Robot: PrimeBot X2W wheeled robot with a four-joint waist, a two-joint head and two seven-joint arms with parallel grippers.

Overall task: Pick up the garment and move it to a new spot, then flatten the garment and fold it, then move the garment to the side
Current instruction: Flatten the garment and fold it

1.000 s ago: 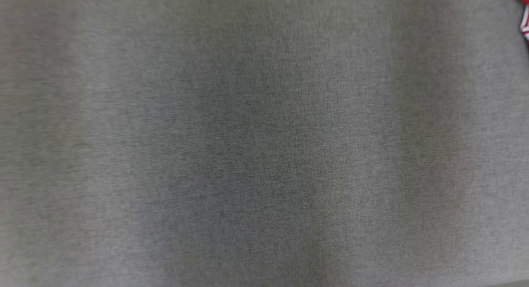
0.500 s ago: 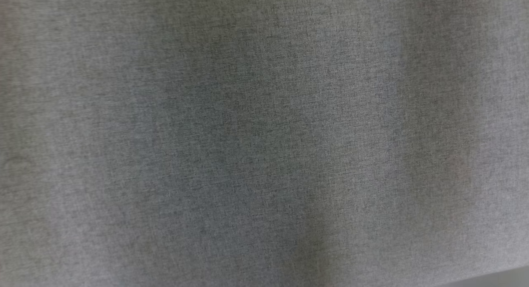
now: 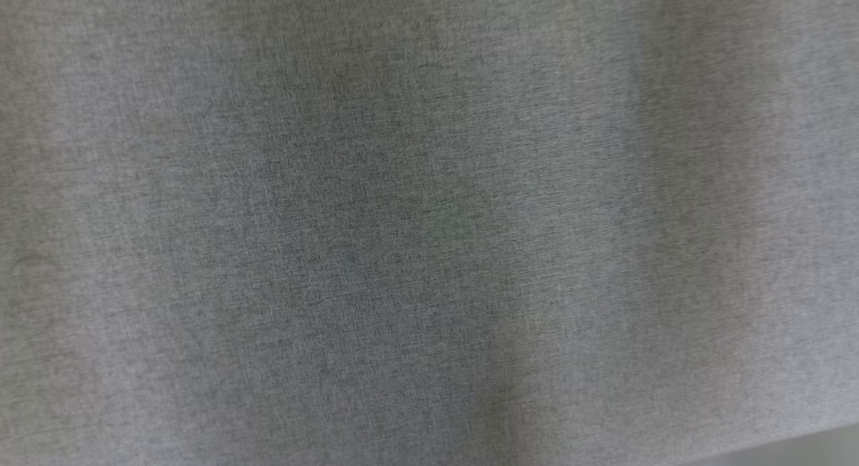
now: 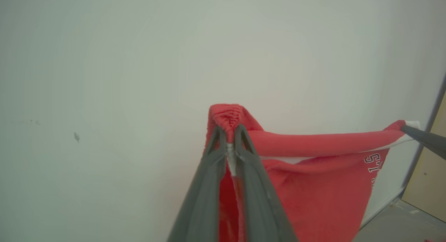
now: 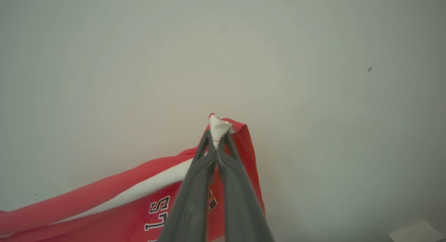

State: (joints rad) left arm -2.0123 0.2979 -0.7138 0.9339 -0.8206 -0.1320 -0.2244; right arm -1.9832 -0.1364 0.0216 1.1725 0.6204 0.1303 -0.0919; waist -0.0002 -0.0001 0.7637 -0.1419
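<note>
We start with the broad grey woven surface [image 3: 429, 224] under the head camera, which we take to be the place where the cloth must be laid. Both wrist cameras look toward a pale wall [image 4: 104, 60]. Against it hangs the red garment [image 4: 313, 186], held in the air and stretched between our two arms, its upper edge rolled into a band with white trim and its body sagging below. The left gripper [image 4: 230, 130] is clenched on one bunched red corner, and the right gripper [image 5: 216, 134] is clamped on the opposite corner, where a white tip of fabric pokes out past the fingertips. Black-and-white lettering [image 5: 158, 209] sits near the right-hand corner. Both holds look to us like shallow pinches close to the cloth's very edge. If the arms spread further or swing fast, a corner could slide out and the garment would drop from one side. If the rolled edge does not unroll on the way down, the garment may land creased rather than flat. We count one garment, two grippers with two dark fingers each, one grey surface and one wall.
</note>
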